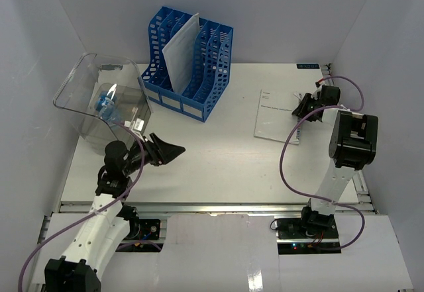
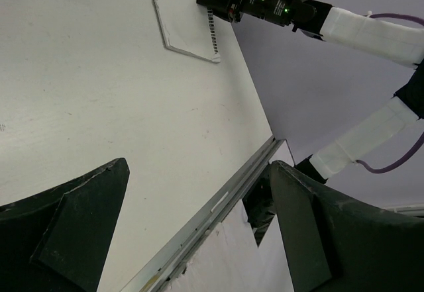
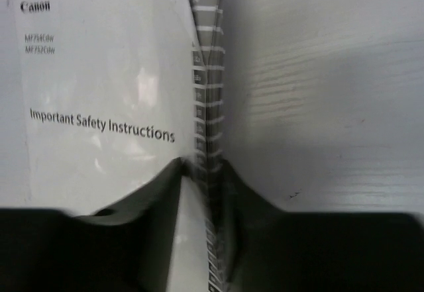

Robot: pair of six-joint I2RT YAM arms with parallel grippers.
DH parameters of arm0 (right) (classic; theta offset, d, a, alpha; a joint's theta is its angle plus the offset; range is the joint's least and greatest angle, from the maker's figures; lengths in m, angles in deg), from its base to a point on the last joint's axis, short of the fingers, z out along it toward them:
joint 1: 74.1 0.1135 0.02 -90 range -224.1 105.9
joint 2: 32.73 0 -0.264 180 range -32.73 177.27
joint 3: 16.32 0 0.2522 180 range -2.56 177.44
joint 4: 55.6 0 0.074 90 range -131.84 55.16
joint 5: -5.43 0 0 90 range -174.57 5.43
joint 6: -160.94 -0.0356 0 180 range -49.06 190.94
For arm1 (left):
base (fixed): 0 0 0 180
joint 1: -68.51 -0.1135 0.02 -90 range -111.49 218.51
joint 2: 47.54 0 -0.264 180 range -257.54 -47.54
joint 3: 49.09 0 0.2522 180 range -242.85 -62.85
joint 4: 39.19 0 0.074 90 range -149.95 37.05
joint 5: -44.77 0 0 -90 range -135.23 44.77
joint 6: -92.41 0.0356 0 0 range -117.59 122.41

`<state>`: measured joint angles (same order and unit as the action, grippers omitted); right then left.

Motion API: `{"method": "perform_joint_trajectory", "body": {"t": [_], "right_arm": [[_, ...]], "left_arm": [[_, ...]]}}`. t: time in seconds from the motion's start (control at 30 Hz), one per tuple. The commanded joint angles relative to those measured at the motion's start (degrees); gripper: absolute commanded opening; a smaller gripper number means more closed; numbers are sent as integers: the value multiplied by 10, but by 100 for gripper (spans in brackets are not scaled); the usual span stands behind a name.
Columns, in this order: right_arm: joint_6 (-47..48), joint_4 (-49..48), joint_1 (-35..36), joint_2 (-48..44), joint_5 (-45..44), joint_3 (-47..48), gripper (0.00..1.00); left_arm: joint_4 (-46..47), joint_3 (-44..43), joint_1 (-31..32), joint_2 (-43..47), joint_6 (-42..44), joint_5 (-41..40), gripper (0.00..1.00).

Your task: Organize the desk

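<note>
Two pincers: the left pincer (image 1: pixel 162 151) at centre left of the overhead frame, the right pincer (image 1: pixel 301 106) at upper right.
Left state: spread wide and holding nothing, hanging over the bare left part of the desk (image 1: pixel 218 166).
Right state: pinching the coil-bound edge of the safety booklet (image 1: pixel 275 113); in the right wrist view one dark finger sits on each side of the coil.
Surface: the desk fills the middle of the overhead frame, with its metal rail along the lower edge.
Booklet: white, spiral-bound and lying flat right of centre. Its cover reads "Canon" and "Important Safety Instructions".
Rack: a blue file rack (image 1: pixel 189 60) stands at upper centre near the desk's far edge. A white sheaf (image 1: pixel 180 50) leans in one of its middle slots.
Bin: a clear plastic bin (image 1: pixel 99 100) at upper left, just above the left pincer. It holds a small blue object (image 1: pixel 106 103), too blurred to name.
</note>
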<state>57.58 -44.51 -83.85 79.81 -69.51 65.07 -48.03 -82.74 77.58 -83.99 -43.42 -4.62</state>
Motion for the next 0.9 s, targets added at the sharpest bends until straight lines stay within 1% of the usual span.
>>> {"method": "perform_joint_trajectory", "body": {"t": [0.0, 0.03, 0.1, 0.27, 0.3, 0.37, 0.4, 0.53, 0.6, 0.67, 0.87], "right_arm": [[-10, 13, -19, 25, 69, 3, 15], [-12, 13, -24, 26, 86, 3, 11], [-13, 12, -39, 26, 111, 0, 8], [-30, -13, -77, -1, 248, -37, 8], [-31, -27, -85, -17, 282, -56, 8], [-31, -40, -96, -55, 324, -85, 8], [-26, -41, -96, -56, 340, -97, 8], [12, -40, -97, -141, 443, -159, 8], [29, -20, -96, -152, 477, -170, 8], [58, 16, -95, -173, 520, -175, 8], [177, 131, -89, -193, 603, -184, 8]], "left_arm": [[108, 23, 27, -43, -52, 11, 98], [121, 26, 37, -53, -56, 4, 98], [148, 26, 70, -81, -57, -20, 98], [229, 8, 154, -191, -55, -72, 98], [237, -2, 173, -220, -54, -86, 98], [257, -20, 198, -260, -37, -105, 98], [257, -32, 210, -278, -37, -116, 98], [280, -92, 256, -382, 6, -144, 98], [290, -116, 270, -407, 14, -152, 98], [296, -146, 291, -461, 31, -161, 98], [311, -208, 329, -556, 51, -190, 98]]}}
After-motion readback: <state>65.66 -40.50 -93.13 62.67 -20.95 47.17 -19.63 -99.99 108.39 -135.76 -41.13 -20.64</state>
